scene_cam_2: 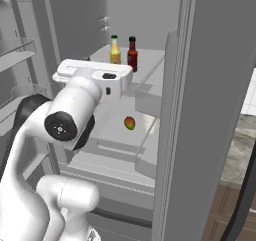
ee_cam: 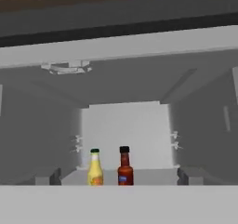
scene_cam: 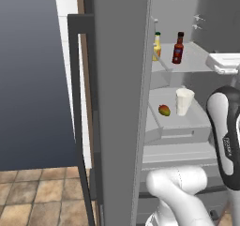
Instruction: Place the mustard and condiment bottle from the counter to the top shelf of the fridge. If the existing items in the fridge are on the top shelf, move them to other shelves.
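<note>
Two bottles are standing upright side by side on the top shelf (scene_cam: 197,61) of the fridge (scene_cam: 117,103): one mustard (scene_cam: 157,46), one condiment bottle (scene_cam: 178,48). One fruit (scene_cam: 164,110) and one cup (scene_cam: 183,101) are sitting a shelf lower. Whether the gripper is apart or together cannot be told.

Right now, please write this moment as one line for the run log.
mustard: top shelf, upright | condiment bottle: beside it | mango, cup: lower shelf | gripper: state unclear
</note>
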